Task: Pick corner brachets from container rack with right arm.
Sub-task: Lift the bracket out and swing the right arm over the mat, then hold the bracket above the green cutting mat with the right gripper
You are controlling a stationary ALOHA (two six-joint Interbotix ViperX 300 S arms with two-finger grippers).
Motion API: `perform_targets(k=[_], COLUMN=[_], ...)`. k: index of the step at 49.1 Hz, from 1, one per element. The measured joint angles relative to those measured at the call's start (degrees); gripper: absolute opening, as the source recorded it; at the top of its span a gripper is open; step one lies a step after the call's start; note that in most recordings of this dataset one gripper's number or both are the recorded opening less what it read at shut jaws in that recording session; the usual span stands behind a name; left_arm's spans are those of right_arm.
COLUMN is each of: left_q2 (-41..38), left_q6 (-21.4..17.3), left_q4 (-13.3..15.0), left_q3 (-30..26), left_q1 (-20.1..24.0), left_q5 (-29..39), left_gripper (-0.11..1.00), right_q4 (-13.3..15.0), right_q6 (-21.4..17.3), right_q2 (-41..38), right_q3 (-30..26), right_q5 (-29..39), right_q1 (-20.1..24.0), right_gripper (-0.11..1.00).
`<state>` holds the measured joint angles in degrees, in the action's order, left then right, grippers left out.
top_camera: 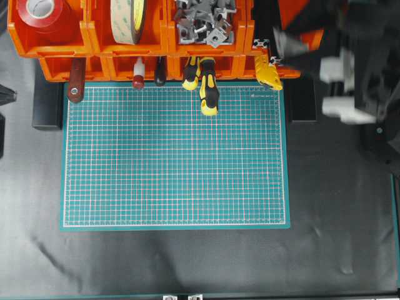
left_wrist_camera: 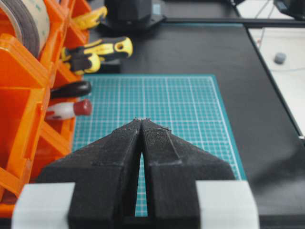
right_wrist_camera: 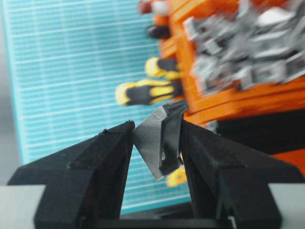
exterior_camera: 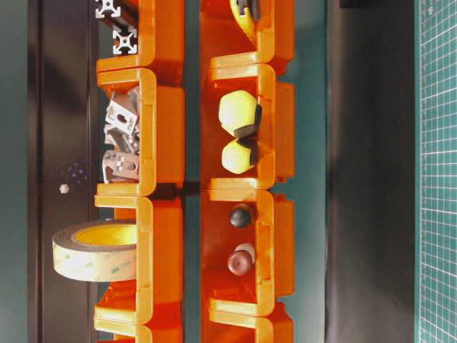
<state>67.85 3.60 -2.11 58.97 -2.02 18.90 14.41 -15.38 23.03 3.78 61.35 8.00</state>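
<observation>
- Corner brachets (top_camera: 203,25) mostly sit heaped in an upper bin of the container rack (top_camera: 156,67), top centre of the overhead view. One more is already out, pinched in the right gripper (right_wrist_camera: 157,138), centre of the right wrist view.
- So the right pincer is partly closed on that single piece. It's tilted and caught by its edges between the two fingers, not seated flat.
- My worry: that skewed hold looks marginal. A quick swing or a bump on the rack lip could twist it loose, and it would drop somewhere near the yellow-handled screwdrivers (top_camera: 206,84).
- The right arm shows blurred in the upper right of the overhead view.
- Left gripper (left_wrist_camera: 142,125) is pressed closed on nothing, high above the table.
</observation>
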Motion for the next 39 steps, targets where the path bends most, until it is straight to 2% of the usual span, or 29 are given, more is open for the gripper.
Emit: perform_targets(k=[6,18,27,39], left_q2=[0.0,0.0,0.0,0.4], left_q6=[0.0,0.0,0.0,0.0], left_q4=[0.0,0.0,0.0,0.0], left_q3=[0.0,0.0,0.0,0.0], left_q1=[0.0,0.0,0.0,0.1], left_q5=[0.0,-0.1,-0.1,0.0], left_gripper=[0.0,0.0,0.0,0.0], right_q4=[0.0,0.0,0.1,0.1], right_q6=[-5.1,-10.7,-12.4,-12.4], right_q2=[2.5,2.2,-1.8,-10.5], right_q3=[8.0,20.7,25.2,26.0], right_q5=[-6.2,-17.4,-26.5,-38.9], right_q1=[2.5,7.3,9.1,9.2], right_gripper=[0.32,0.32,0.32,0.32])
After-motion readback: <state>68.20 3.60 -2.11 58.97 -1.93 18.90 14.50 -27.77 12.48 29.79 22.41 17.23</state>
